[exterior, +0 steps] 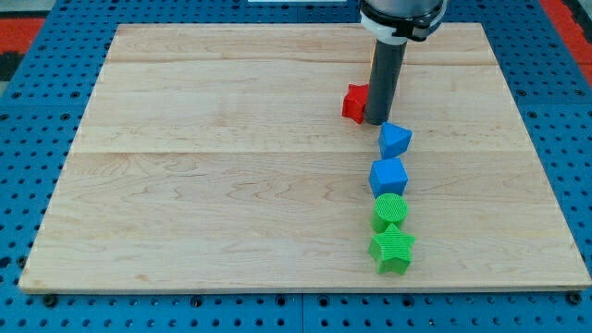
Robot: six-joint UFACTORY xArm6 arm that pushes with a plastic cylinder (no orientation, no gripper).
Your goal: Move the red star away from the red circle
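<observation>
Right now my tip [377, 122] touches the red star [353, 103] from its three o'clock side, holding nothing, placed to shove it toward nine o'clock. No red circle shows; the rod may hide it. Blue blocks [395, 140] trail toward six o'clock.

The board [231, 185] is pale wood with a matt, visibly grained finish. The green star [392, 248] and green circle [389, 209] look like ridged plastic; the rod [381, 83] is dark and matt.
</observation>
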